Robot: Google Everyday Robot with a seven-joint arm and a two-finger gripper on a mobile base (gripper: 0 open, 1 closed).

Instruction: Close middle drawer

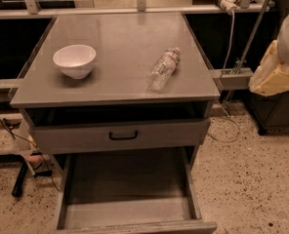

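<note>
The middle drawer (130, 199) is pulled far out at the bottom of the grey cabinet. Its deep plain grey tray is empty and its low front (134, 226) lies along the lower edge of the view, with its handle hidden. Above it, the taller-fronted drawer (120, 135) with a black loop handle (123, 135) stands slightly open. A cream and white part of my arm (276, 65) shows at the right edge, level with the cabinet top and apart from the cabinet. My gripper is in view.
A white bowl (74, 60) and a clear plastic bottle (163, 68) lying on its side rest on the cabinet top (120, 38). Cables and a metal frame (232, 57) stand behind at the right. A dark stand (22, 177) is on the speckled floor at the left.
</note>
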